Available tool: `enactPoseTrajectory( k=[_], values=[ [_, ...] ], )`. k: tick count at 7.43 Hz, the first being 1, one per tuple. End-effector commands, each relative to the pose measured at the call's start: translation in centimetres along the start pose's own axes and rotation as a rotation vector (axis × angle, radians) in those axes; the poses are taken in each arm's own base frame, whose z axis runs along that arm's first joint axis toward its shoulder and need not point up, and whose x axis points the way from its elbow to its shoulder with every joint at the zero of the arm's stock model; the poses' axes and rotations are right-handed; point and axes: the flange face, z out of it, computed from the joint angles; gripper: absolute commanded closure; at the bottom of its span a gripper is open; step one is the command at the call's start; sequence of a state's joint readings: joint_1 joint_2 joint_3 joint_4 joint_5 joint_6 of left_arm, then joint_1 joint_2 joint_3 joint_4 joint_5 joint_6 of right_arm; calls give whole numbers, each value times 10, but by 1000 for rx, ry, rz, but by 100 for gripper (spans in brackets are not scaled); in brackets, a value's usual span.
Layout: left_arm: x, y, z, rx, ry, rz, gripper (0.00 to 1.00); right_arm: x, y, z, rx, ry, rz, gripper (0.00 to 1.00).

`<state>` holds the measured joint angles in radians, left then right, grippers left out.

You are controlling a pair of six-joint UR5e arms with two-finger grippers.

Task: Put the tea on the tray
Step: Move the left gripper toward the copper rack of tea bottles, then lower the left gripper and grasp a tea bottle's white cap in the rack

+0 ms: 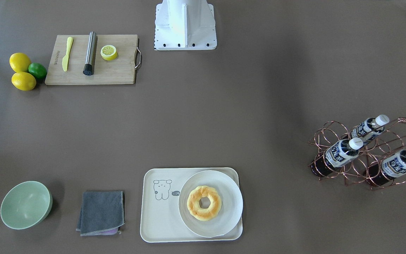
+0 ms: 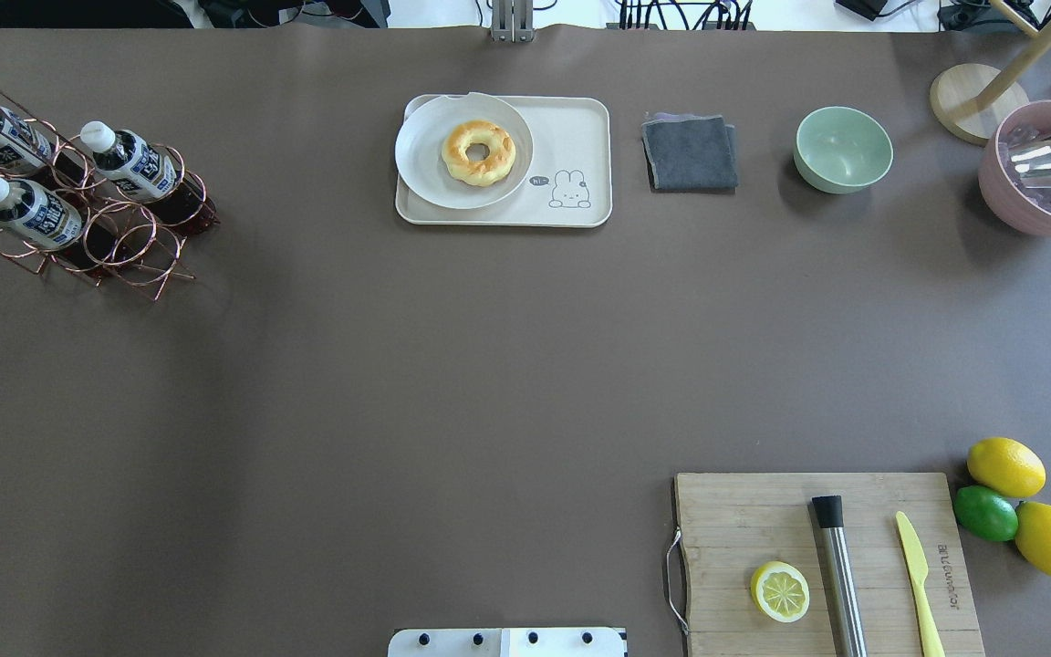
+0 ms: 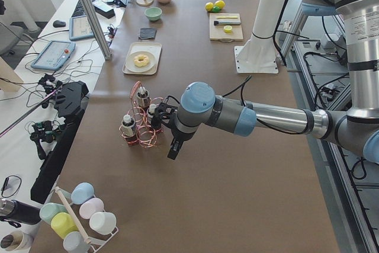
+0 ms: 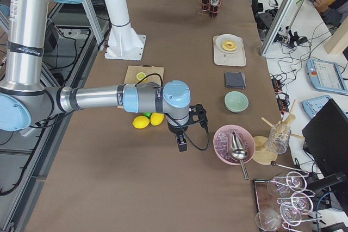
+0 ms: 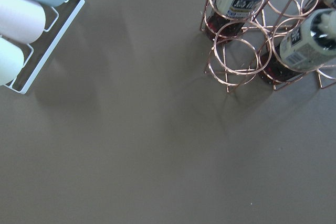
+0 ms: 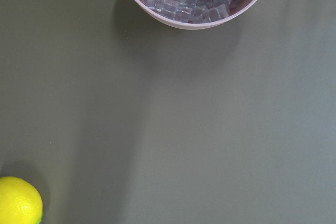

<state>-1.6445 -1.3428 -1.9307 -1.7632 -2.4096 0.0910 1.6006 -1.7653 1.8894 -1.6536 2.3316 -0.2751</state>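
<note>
Stiff, slick and liquid-heavy, the tea (image 1: 342,152) likely wants gripping just under its cap (whether the left gripper (image 3: 172,150) or right gripper (image 4: 182,145) is open, I cannot tell).

The table (image 2: 398,383) carries a rack (image 2: 138,251) just beside the left gripper (image 3: 172,153); the right gripper (image 4: 182,146) hangs between lemons (image 4: 141,122) and an ice bowl (image 4: 217,148). Farther from both lie the tray (image 2: 580,137), cloth (image 2: 690,152), green bowl (image 2: 843,149) and board (image 2: 744,511).
</note>
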Motion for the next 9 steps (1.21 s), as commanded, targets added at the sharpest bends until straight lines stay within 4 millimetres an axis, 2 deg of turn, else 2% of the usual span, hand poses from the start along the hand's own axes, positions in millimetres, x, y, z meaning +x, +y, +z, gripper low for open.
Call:
enactPoseTrajectory(
  k=[1, 2, 4, 7, 9],
  values=[
    [62, -51, 21, 75, 55, -23, 3, 0, 0, 1, -1, -3, -1, 0],
    [84, -67, 30, 88, 61, 3, 2, 1, 0, 1, -1, -1, -1, 0],
    [134, -98, 68, 123, -12, 36, 3, 0, 0, 1, -2, -4, 0, 0],
    [167, -132, 101, 116, -3, 51, 3, 0, 0, 1, -1, -5, 0, 0],
    [186, -135, 118, 110, -11, 56, 6, -1, 1, 1, 0, -5, -1, 0]
  ],
)
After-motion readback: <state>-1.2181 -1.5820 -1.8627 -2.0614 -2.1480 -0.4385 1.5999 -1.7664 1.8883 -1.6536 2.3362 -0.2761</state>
